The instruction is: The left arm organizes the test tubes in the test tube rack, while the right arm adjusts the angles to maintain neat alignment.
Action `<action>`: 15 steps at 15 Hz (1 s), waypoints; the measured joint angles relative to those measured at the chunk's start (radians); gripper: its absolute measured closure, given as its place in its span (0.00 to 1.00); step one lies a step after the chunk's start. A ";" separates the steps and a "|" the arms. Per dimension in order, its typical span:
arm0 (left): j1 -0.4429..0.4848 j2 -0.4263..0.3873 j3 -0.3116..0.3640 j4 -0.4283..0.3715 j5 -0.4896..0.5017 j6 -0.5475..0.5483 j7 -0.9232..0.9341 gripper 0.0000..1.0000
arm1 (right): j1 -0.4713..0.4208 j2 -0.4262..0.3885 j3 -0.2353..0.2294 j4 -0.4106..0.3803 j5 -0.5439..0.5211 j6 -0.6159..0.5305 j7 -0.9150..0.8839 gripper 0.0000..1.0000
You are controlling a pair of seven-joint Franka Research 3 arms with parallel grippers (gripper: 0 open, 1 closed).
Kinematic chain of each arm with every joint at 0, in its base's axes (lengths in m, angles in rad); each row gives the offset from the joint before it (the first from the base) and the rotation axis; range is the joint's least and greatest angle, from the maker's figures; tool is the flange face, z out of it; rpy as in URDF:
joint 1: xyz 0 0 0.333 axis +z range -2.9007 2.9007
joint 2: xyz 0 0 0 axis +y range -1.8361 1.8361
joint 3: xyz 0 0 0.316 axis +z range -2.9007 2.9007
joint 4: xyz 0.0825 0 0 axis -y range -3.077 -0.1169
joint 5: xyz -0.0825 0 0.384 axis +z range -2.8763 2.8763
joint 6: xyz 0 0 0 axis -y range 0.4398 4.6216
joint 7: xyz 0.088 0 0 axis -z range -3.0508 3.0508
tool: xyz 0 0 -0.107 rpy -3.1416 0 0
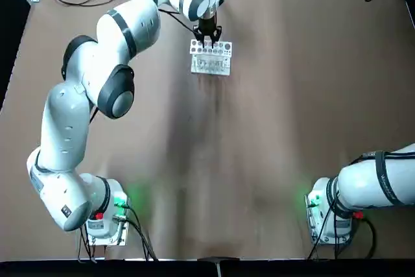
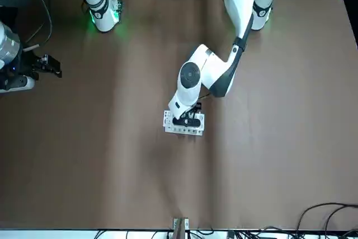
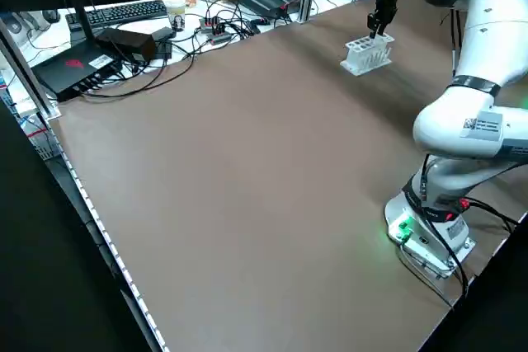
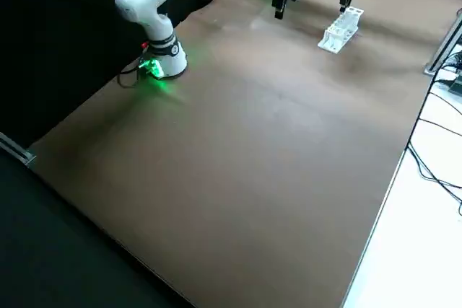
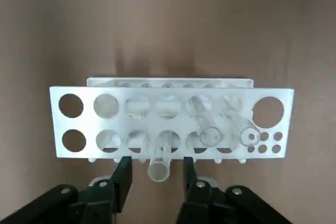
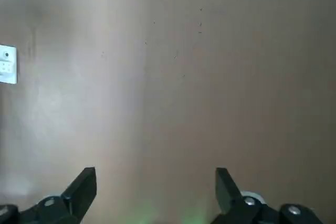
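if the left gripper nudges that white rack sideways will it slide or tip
The test tube rack looks thin and light, so it would probably slide on the smooth brown table. It is long and narrow, so a push high up across its width might tip it. The loosely leaning test tubes would likely rattle. The left gripper is open around one.

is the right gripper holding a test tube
No, the right gripper hangs open over bare table, nothing between its fingers.

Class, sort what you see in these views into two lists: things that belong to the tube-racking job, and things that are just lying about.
Part of the job:
- test tube rack
- test tubes
- left gripper, open around one tube
- right gripper, open, parked off to the side

Lying about:
- keyboard
- cables
- black box
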 joint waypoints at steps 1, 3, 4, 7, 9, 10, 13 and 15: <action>0.000 0.006 0.000 0.001 0.000 0.001 0.000 0.53 | 0.000 0.000 0.001 0.000 0.000 0.000 0.000 0.00; 0.000 0.008 0.000 0.002 0.000 0.002 0.000 0.54 | 0.000 0.000 0.002 0.000 0.000 0.000 0.000 0.00; 0.000 0.008 0.000 0.003 0.000 0.002 0.000 0.54 | 0.000 0.000 0.002 0.000 0.000 0.000 0.000 0.00; 0.000 0.008 0.000 0.005 0.000 0.003 0.000 0.55 | 0.000 0.000 0.002 0.000 0.000 0.000 0.000 0.00; 0.000 0.008 0.000 0.005 0.000 0.003 0.000 0.56 | 0.000 0.000 0.003 0.000 0.000 0.000 0.000 0.00; 0.000 0.008 0.000 0.005 0.000 0.004 0.000 0.56 | 0.001 0.000 0.003 0.000 0.000 0.000 0.000 0.00; 0.000 0.008 0.000 0.005 0.000 0.011 0.000 0.56 | 0.001 0.000 0.003 0.000 0.000 0.000 0.000 0.00; 0.001 0.008 0.000 0.005 0.000 0.014 0.000 0.56 | 0.001 0.000 0.003 0.000 0.000 0.000 0.000 0.00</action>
